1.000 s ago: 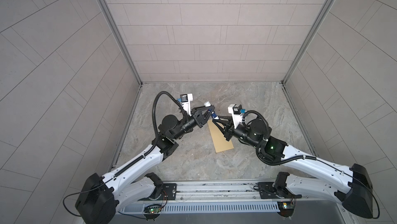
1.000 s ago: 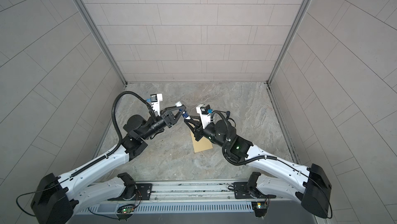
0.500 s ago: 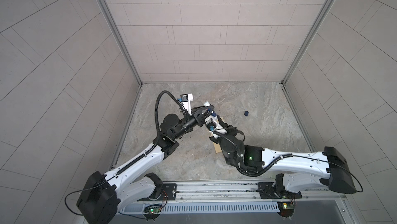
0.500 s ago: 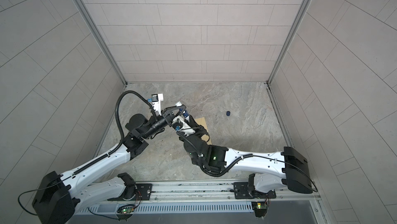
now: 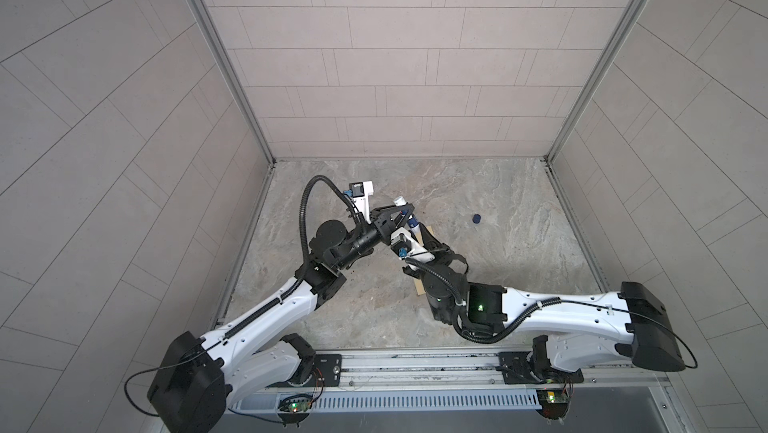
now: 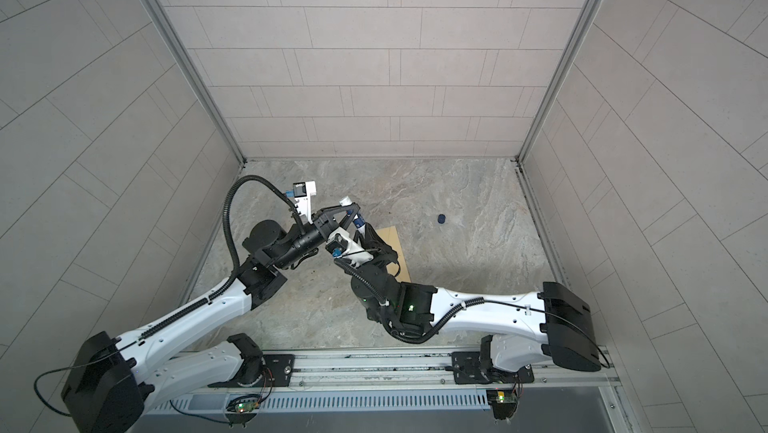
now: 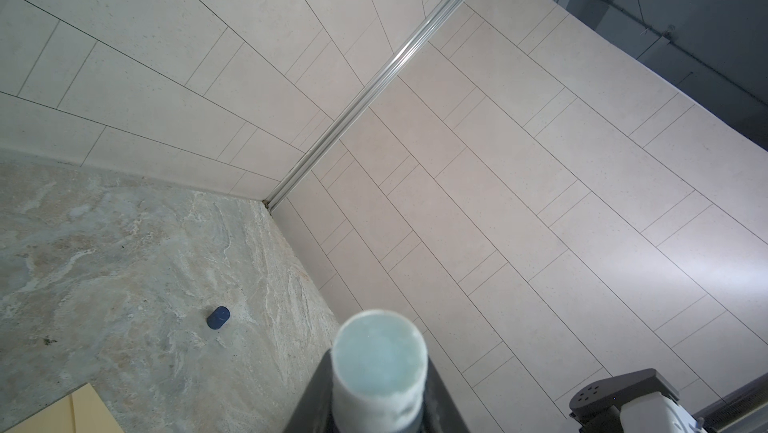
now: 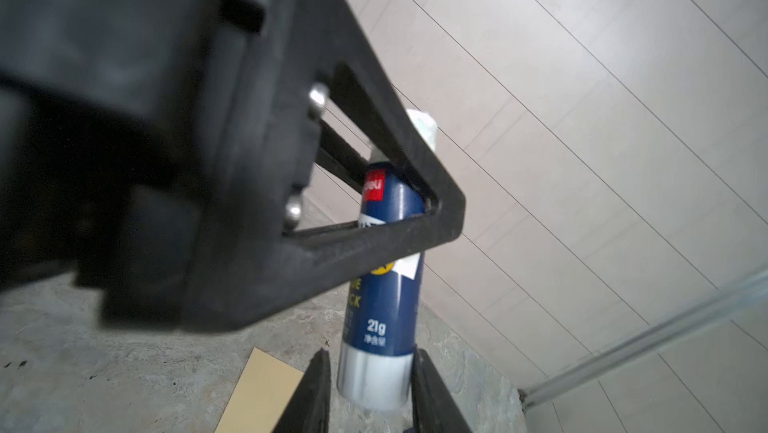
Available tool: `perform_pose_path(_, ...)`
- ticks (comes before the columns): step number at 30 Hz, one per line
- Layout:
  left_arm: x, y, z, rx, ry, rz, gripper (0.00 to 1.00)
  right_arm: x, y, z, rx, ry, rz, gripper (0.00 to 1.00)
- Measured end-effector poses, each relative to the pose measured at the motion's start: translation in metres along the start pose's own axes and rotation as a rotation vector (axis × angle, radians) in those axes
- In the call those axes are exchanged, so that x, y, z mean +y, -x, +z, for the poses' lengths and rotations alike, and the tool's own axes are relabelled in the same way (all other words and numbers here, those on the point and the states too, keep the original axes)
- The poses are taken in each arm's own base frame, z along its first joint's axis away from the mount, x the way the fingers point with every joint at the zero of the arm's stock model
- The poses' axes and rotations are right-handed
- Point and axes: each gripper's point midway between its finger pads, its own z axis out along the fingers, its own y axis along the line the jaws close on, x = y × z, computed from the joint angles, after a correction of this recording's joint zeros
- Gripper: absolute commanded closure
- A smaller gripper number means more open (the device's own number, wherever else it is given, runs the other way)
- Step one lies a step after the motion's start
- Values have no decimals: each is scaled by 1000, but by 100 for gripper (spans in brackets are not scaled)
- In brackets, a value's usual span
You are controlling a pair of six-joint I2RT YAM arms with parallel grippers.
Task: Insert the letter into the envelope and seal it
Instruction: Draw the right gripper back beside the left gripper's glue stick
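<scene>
We are clamping our left gripper (image 5: 403, 213) on a blue cylindrical plastic glue stick (image 8: 382, 285); our right gripper (image 8: 370, 372) is straddling its silvery base, jaws slightly parted.

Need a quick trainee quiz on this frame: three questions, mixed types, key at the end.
1. True or false: the glue stick is capped.
2. Which jaws are shut on it: A left, B right?
3. Where does the blue cap lie?
Key: 1 false, its glue tip is bare. 2 A, the left gripper. 3 On the table, apart from the envelope.
</scene>
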Motion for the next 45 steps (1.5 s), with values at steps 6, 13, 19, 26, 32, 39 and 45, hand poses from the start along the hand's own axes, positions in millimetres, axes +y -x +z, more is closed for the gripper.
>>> perform_pose_path(6, 3, 0, 0, 0, 13, 10, 100, -3, 1, 0, -72, 334, 202, 16)
perform_pose_path(13, 4, 2, -2, -4, 17, 17, 100, 6, -24, 2, -52, 645, 478, 16)
perform_pose_path(19, 5, 4, -2, -7, 19, 17, 100, 18, -26, 0, -56, 838, 723, 22)
perform_pose_path(26, 5, 4, -2, -9, 19, 16, 100, 9, -8, 4, -142, 937, 930, 31)
perform_pose_path(32, 4, 5, -2, -13, 15, 18, 100, -1, -7, 15, -173, 952, 1055, 40)
perform_pose_path(39, 3, 7, -3, -17, 11, 19, 100, -6, 7, 11, -229, 997, 1097, 60)
perform_pose_path(45, -1, 9, -3, -24, -2, 9, 100, -6, 7, 12, -232, 1011, 1112, 79)
